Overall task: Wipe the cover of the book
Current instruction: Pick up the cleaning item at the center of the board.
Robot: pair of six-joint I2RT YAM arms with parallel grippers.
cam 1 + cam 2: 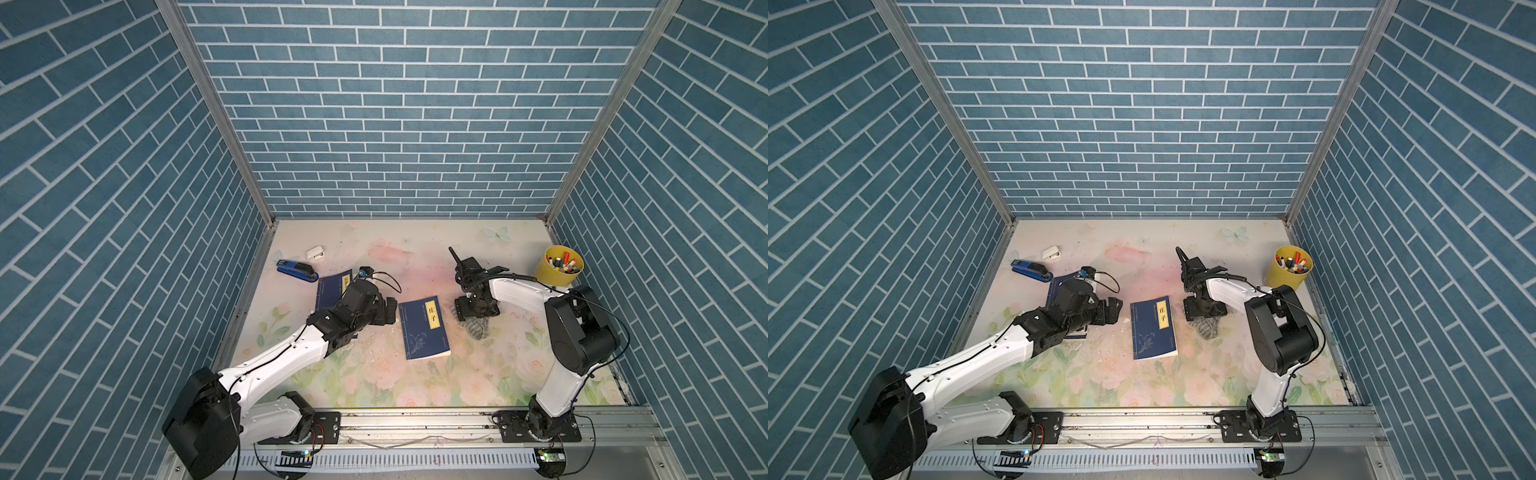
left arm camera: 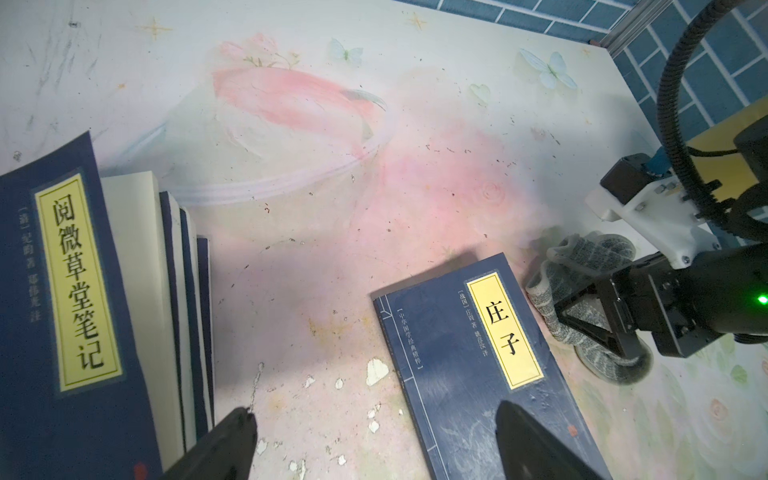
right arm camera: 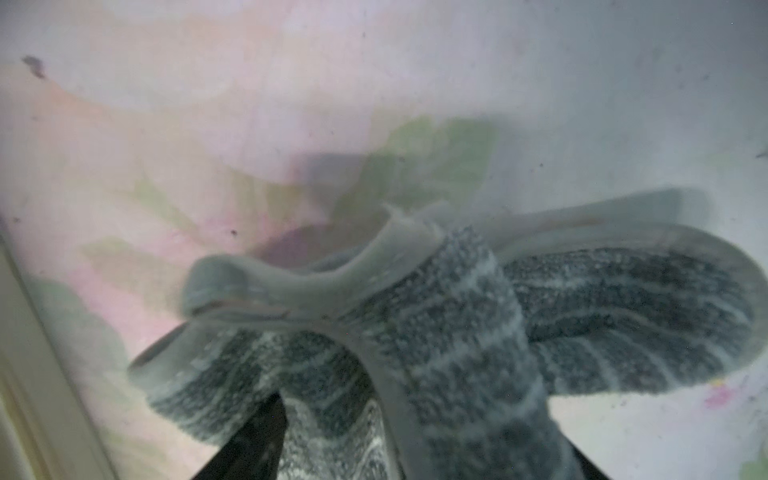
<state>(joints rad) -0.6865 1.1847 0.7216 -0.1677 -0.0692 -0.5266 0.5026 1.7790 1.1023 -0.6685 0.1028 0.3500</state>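
left gripper [image 2: 374, 409] wide, empty | right gripper [image 2: 597, 338] astride cloth [image 3: 623, 324] — grip unclear | book stack [image 2: 83, 291] nearby

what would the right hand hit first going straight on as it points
The grey cloth: the right hand points down at it, straddling a raised fold; whether it touches yet is unclear.

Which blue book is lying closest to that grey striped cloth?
The single book mid-table, right beside the cloth; the other books sit stacked farther off.
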